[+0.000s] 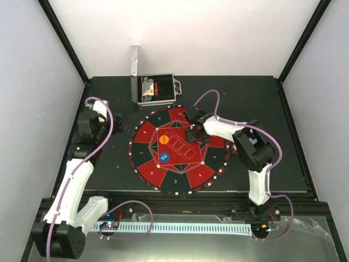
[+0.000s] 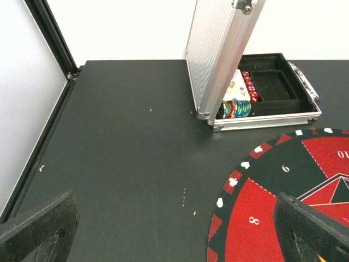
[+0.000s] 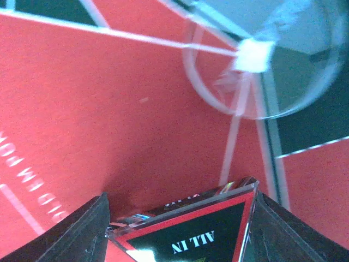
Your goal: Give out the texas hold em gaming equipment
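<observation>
My right gripper [image 1: 196, 134] is low over the middle of the mat. In the right wrist view it [image 3: 182, 218] is shut on a clear plaque [image 3: 191, 229] with a black, red-edged "ALL IN" face, held just above the red felt. A clear disc [image 3: 294, 71] lies on the mat ahead of it. An orange disc [image 1: 164, 140] and a blue disc [image 1: 165, 157] lie on the mat's left part. My left gripper [image 1: 116, 123] is open and empty over bare table left of the mat [image 2: 180, 234]. Striped chips [image 2: 234, 109], cards [image 2: 238, 87] and red dice [image 2: 251, 87] sit in the case.
The silver metal case [image 1: 155, 89] stands open at the back, its lid [image 2: 218, 54] upright. The round red-and-black mat [image 1: 180, 180] fills the table's middle and shows in the left wrist view [image 2: 256, 218]. Black frame posts line the sides.
</observation>
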{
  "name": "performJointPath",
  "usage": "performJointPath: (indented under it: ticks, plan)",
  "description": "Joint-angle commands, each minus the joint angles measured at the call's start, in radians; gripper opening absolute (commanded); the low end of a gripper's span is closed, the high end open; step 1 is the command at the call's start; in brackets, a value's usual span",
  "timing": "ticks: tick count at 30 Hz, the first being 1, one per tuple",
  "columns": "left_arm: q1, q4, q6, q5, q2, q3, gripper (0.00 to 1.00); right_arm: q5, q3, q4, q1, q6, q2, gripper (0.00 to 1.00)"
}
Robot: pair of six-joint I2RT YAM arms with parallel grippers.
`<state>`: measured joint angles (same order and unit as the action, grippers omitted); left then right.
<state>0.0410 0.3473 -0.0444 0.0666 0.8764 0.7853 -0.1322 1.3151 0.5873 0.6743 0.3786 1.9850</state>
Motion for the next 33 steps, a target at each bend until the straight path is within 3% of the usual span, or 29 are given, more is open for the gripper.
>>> performJointPath:
  ticks: [1, 14, 28, 33]
  plan:
    - [0.004, -0.002, 0.006, -0.003, -0.008, 0.041, 0.99, -0.033, -0.032, 0.001, -0.080, -0.028, -0.010, 0.65]
    - [0.005, -0.003, 0.009, 0.002, -0.001, 0.042, 0.99, -0.030, 0.017, -0.016, -0.164, -0.055, 0.034, 0.66]
    - [0.005, -0.003, 0.012, 0.004, 0.007, 0.042, 0.99, 0.028, 0.055, -0.054, -0.170, -0.123, 0.091, 0.68]
    - [0.005, -0.001, 0.012, 0.004, 0.008, 0.042, 0.99, 0.011, 0.048, -0.040, -0.170, -0.130, 0.077, 0.78]
